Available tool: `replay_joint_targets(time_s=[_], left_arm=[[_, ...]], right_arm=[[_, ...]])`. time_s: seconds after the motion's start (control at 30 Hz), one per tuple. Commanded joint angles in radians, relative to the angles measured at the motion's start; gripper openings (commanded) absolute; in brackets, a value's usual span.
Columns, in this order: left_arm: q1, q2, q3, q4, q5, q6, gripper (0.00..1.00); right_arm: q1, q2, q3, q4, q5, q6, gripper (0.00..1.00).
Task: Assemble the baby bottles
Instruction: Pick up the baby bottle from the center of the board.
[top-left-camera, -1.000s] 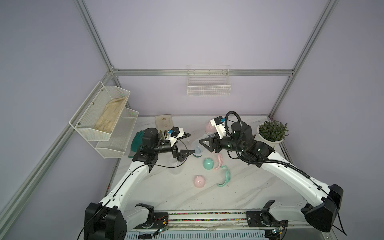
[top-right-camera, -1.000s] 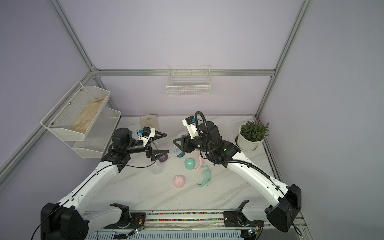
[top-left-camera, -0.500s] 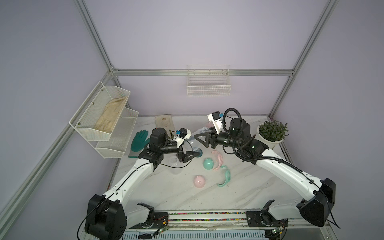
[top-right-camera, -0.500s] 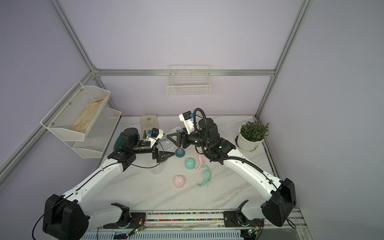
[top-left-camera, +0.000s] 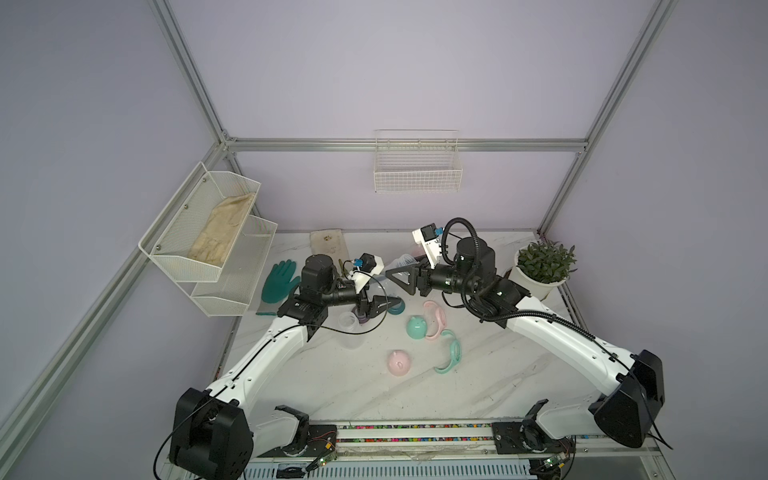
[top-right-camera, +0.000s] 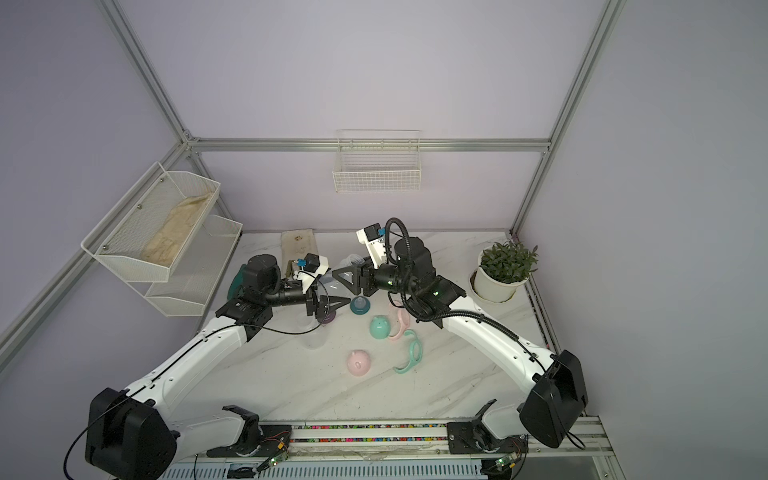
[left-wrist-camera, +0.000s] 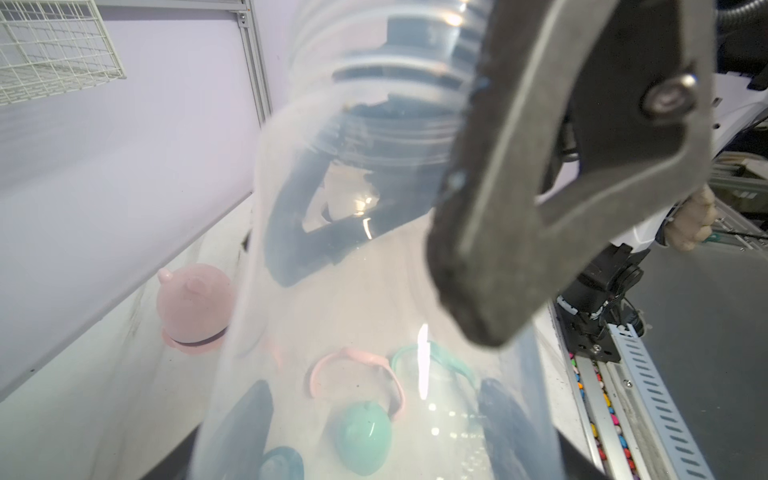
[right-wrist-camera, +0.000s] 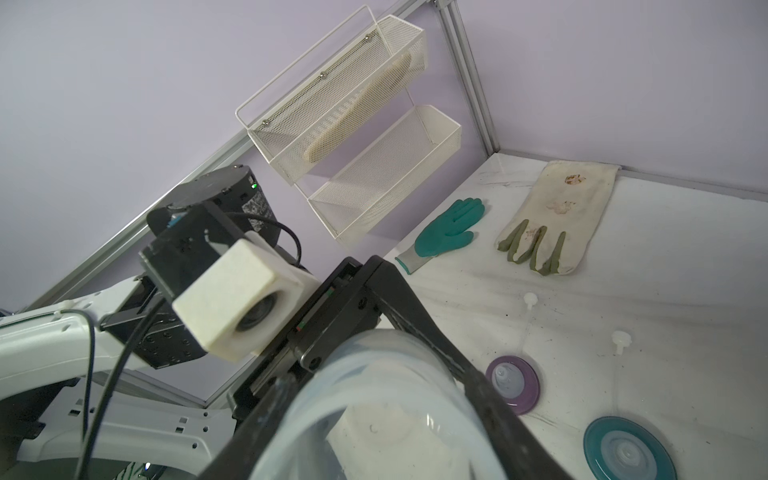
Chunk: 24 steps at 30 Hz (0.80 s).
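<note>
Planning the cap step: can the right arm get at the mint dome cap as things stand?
Probably not yet. The mint dome cap lies uncovered on the table near the right gripper, but that gripper is shut on a clear bottle, so it would have to release it first.

Left wrist view: the clear plastic bottle (left-wrist-camera: 353, 291) is so near that it blurs, cut off at top & bottom edge. Thru its wall you see the mint dome cap (left-wrist-camera: 363, 432) and pink handle ring (left-wrist-camera: 353, 357) only as soft shapes; the teal nipple collar (left-wrist-camera: 282, 465) runs off the edge. In both top views the purple nipple collar (top-left-camera: 363, 320) is half hidden under the left gripper (top-left-camera: 384, 308).
</note>
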<state>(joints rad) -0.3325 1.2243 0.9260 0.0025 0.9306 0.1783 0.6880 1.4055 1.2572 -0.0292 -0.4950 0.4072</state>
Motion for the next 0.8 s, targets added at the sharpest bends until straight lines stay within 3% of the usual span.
replay_joint_targets(time_s=[0.0, 0.13, 0.2, 0.37, 0.5, 0.63, 0.77], left_arm=[[-0.019, 0.009, 0.066, 0.004, -0.014, -0.001, 0.71], [-0.019, 0.002, 0.064, 0.006, -0.054, -0.019, 0.45], [-0.019, -0.007, 0.059, 0.007, -0.102, -0.025, 0.37], [-0.018, -0.037, 0.031, 0.021, -0.303, -0.044, 0.08], [-0.018, -0.048, 0.017, 0.041, -0.468, -0.066, 0.00], [-0.019, -0.054, 0.018, 0.044, -0.605, -0.077, 0.00], [-0.019, -0.070, 0.002, 0.072, -0.703, -0.093, 0.00]], right_arm=[[0.014, -0.002, 0.001, 0.065, -0.034, -0.002, 0.53], [0.016, -0.012, 0.028, -0.044, 0.100, -0.074, 0.73], [0.016, -0.030, 0.034, -0.104, 0.191, -0.116, 0.77], [0.016, -0.123, 0.020, -0.248, 0.406, -0.178, 0.80], [0.015, -0.149, 0.006, -0.387, 0.514, -0.164, 0.79], [0.016, -0.121, -0.014, -0.551, 0.625, -0.120, 0.72], [0.016, -0.082, -0.077, -0.561, 0.577, -0.110, 0.64]])
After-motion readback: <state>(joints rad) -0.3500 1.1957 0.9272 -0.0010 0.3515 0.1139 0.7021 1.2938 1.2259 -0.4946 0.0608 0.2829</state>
